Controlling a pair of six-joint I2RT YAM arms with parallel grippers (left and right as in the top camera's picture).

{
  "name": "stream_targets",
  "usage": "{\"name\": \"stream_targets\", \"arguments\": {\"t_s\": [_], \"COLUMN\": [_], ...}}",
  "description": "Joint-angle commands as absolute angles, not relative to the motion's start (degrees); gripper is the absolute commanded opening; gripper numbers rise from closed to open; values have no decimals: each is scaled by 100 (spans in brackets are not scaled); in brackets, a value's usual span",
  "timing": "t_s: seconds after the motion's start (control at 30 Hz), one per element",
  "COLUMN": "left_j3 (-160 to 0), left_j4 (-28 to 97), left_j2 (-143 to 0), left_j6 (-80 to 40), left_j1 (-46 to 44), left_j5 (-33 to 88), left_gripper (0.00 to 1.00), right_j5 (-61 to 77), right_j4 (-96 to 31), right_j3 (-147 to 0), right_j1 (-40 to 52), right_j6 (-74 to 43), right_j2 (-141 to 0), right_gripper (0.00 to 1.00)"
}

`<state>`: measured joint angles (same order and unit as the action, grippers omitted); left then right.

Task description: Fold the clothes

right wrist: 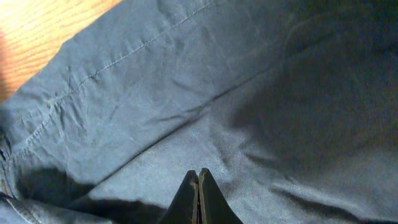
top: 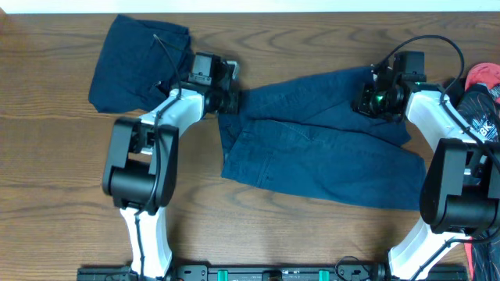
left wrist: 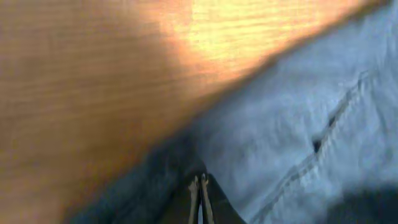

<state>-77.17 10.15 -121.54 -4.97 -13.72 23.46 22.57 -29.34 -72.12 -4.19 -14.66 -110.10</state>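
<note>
A wide pair of dark navy shorts [top: 320, 148] lies spread across the middle of the table, its upper part creased over. A folded navy bundle [top: 137, 62] lies at the back left. My left gripper [top: 232, 100] is at the left edge of the shorts; in the left wrist view its fingers [left wrist: 201, 182] are pressed together on the cloth [left wrist: 292, 124] at its edge. My right gripper [top: 367, 101] is at the upper right part of the shorts; its fingers [right wrist: 198, 172] are shut with the cloth [right wrist: 186, 93] filling the view around them.
The wooden table [top: 55, 179] shows bare wood at left and front. Red and black items [top: 483, 94] lie at the right edge, beside the right arm. A black cable [top: 433, 47] loops above the right gripper.
</note>
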Motion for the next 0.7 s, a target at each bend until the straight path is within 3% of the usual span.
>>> {"name": "stream_targets", "arguments": {"t_s": [0.0,0.27,0.67], "left_j3": [-8215,-9883,-10967], "left_j4": [845,1680,6084], "left_j2": [-12641,-13135,-12505], "left_j6": [-851,-845,-351], "left_j1": [-1378,-1151,-1197], "left_j5": [2084,2049,2071], "left_gripper": [6,7,22], "right_j5": [2252,2255,2272], "right_j4": [-2936,-3050,-3015], "right_j3": [-7188,-7188,-7188], "right_j1": [-373,-375,-379], "right_j6": [-1584,-1411,-1258], "right_j2": [-11052,-11052,-11050], "right_gripper": [1,5,11]}}
